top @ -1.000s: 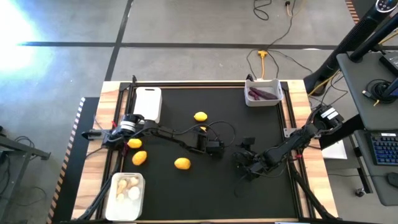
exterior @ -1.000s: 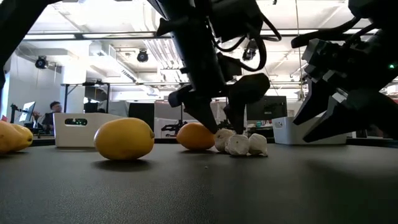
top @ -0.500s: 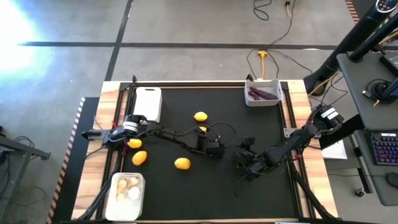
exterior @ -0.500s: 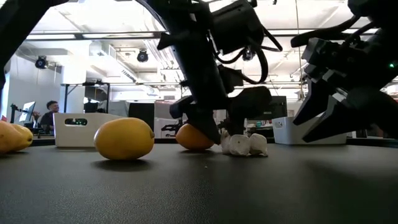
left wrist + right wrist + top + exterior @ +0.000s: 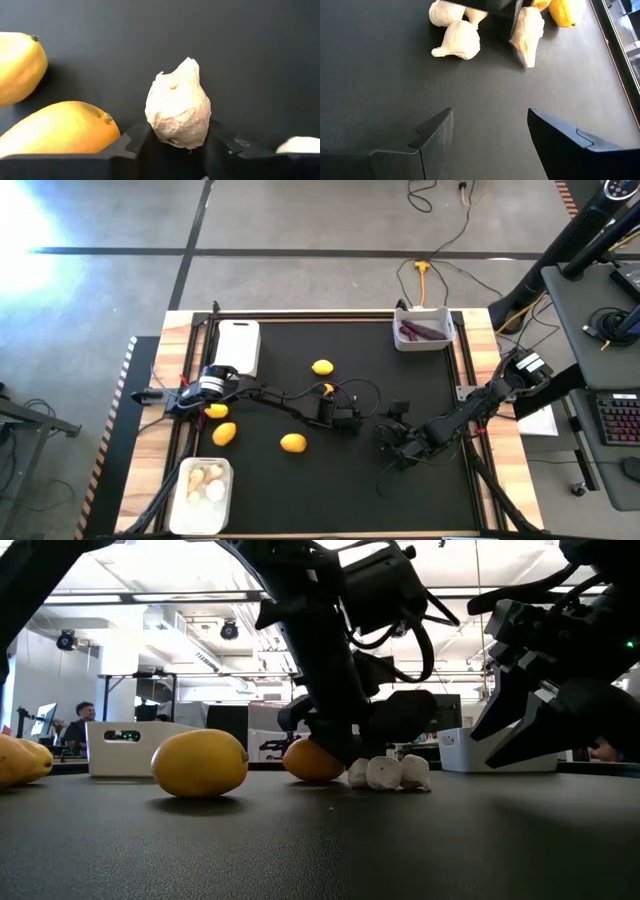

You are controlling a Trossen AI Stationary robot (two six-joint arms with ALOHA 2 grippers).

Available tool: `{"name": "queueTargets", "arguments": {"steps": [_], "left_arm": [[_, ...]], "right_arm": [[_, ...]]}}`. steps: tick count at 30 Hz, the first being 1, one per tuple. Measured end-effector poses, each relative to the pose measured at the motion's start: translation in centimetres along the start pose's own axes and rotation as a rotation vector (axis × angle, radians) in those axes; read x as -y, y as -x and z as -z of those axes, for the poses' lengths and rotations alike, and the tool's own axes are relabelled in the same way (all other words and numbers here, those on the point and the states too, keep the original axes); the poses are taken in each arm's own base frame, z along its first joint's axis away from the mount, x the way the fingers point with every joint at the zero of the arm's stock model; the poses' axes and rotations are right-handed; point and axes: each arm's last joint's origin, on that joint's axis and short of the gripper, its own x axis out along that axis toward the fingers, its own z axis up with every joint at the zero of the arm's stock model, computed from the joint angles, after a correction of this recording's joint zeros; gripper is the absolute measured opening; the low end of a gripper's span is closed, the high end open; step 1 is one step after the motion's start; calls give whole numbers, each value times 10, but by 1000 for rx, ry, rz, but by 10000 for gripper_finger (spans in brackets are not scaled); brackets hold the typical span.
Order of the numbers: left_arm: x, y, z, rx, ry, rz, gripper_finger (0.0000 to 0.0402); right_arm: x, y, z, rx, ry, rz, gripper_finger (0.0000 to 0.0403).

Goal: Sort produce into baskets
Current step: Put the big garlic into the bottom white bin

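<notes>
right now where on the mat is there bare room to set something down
Free: the black mat between the purple-piece bin and the right tool, and the near strip right of the garlic bin. Crowded: mid-left, with lemons and the left tool.

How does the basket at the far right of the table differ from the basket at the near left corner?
The far right basket holds slim dark purple pieces; the near left basket holds whitish lumpy pieces. The far right basket looks smaller and lies crosswise at the table's edge; the near left one lies lengthwise. Both are white with rounded corners.
</notes>
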Motion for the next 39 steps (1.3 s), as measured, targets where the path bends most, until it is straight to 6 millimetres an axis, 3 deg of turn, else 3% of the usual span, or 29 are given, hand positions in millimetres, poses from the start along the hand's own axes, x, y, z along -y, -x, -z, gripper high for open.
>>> {"name": "queueTargets", "arguments": {"steps": [4,7,10,15,20,23,31,39], "left_arm": [[2,16,0,-11,-24,22,83],[2,45,3,-59,-86,38,83],[-1,92,12,-113,-156,35,88],[-13,188,43,-222,-195,58,89],[-30,269,91,-368,-10,66,89],[-38,302,127,-401,111,52,89],[-54,342,211,-616,326,-145,90],[-56,347,232,-634,406,-183,90]], "right_arm": [[0,0,0,0,1,0,249],[0,0,0,-3,2,-3,249],[0,0,1,-4,3,-4,249],[0,0,1,-3,-5,-4,249],[-1,0,-1,12,-21,-9,249],[-2,0,-4,40,-39,-19,249],[-3,0,-7,70,-52,-29,249],[-3,0,-7,69,-52,-29,249]]}}
